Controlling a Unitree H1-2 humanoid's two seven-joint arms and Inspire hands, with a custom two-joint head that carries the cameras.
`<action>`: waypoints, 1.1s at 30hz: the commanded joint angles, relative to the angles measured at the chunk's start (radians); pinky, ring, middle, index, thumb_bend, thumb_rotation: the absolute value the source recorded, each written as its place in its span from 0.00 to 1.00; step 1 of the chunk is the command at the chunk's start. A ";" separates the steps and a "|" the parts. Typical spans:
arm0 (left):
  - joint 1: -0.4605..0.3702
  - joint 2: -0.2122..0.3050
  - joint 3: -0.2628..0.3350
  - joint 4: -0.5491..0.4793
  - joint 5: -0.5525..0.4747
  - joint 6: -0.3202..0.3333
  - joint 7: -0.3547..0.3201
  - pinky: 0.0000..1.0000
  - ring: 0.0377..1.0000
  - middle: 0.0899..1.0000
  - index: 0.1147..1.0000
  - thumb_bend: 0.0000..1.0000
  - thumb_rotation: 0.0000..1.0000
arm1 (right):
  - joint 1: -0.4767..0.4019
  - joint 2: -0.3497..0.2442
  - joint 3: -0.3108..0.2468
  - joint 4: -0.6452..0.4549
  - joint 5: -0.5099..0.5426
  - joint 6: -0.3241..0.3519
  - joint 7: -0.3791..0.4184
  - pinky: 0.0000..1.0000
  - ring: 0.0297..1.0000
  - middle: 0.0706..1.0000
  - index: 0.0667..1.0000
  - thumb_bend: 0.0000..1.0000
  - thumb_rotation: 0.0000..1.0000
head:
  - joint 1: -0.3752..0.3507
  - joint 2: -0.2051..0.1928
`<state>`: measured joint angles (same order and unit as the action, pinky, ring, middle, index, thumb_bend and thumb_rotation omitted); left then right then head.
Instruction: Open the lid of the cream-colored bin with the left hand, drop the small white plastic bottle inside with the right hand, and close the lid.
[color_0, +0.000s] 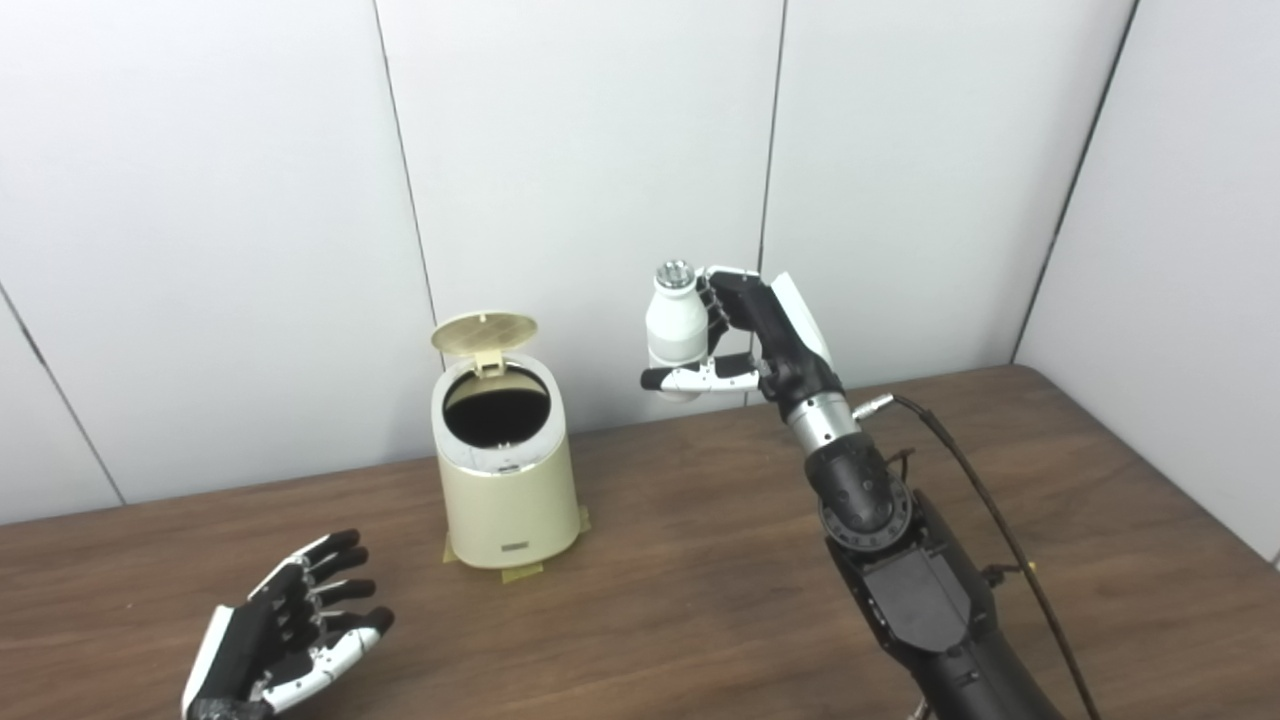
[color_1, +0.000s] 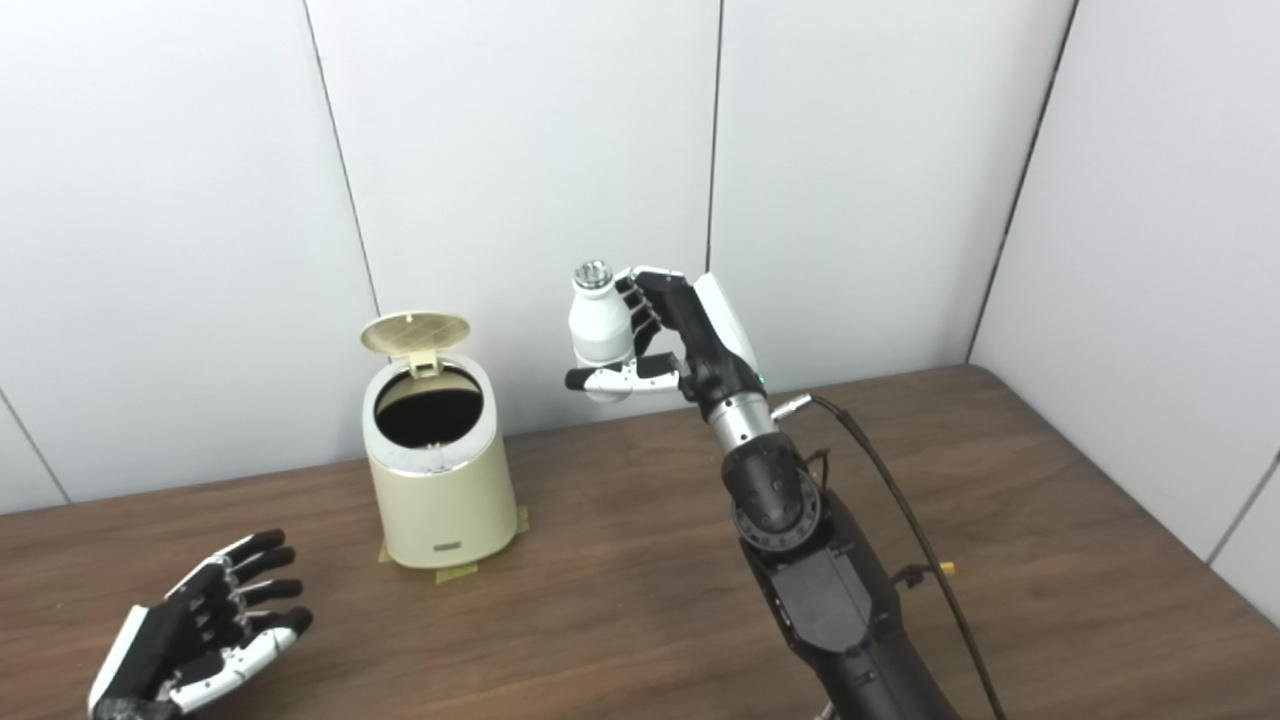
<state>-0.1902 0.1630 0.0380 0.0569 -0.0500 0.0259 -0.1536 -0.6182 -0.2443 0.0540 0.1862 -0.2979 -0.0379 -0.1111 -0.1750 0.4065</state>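
Now the right hand (color_0: 745, 340) grips the upright bottle (color_0: 676, 325), raised well right of the open bin (color_0: 503, 470); left hand (color_0: 290, 630) hovers spread, empty.

1. The dark inside of the cream-colored cylindrical plastic bin (color_0: 503, 470) shows no floor; its contents cannot be told.
2. The black-and-white left hand (color_0: 285, 640) is cut at the wrist by the picture's bottom edge.
3. The right hand (color_0: 745, 340) covers part of the lower front of the small white plastic bottle (color_0: 676, 325).
4. The small label low on the bin's front is too small to read.
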 joint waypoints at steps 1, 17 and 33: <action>-0.044 -0.005 0.001 -0.018 0.006 -0.025 0.019 0.60 0.69 0.76 0.78 0.63 0.00 | -0.055 0.012 0.004 -0.033 0.005 -0.002 0.016 0.34 0.39 0.44 0.48 0.52 0.00 | 0.007 -0.001; -0.043 -0.048 -0.031 -0.007 0.041 -0.044 0.038 0.65 0.70 0.76 0.77 0.68 0.06 | -0.077 0.125 0.041 -0.050 0.017 0.040 0.075 0.30 0.36 0.43 0.50 0.51 0.00 | 0.157 0.003; -0.047 -0.068 -0.041 -0.012 0.046 -0.043 0.049 0.64 0.69 0.75 0.77 0.69 0.05 | -0.161 0.195 0.053 0.090 0.012 0.040 0.064 0.33 0.38 0.44 0.50 0.52 0.00 | 0.182 0.001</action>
<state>-0.1923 0.1020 -0.0023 0.0743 -0.0047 0.0167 -0.1170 -0.7093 -0.0476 0.1110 0.2853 -0.2902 0.0362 -0.0371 0.0046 0.4065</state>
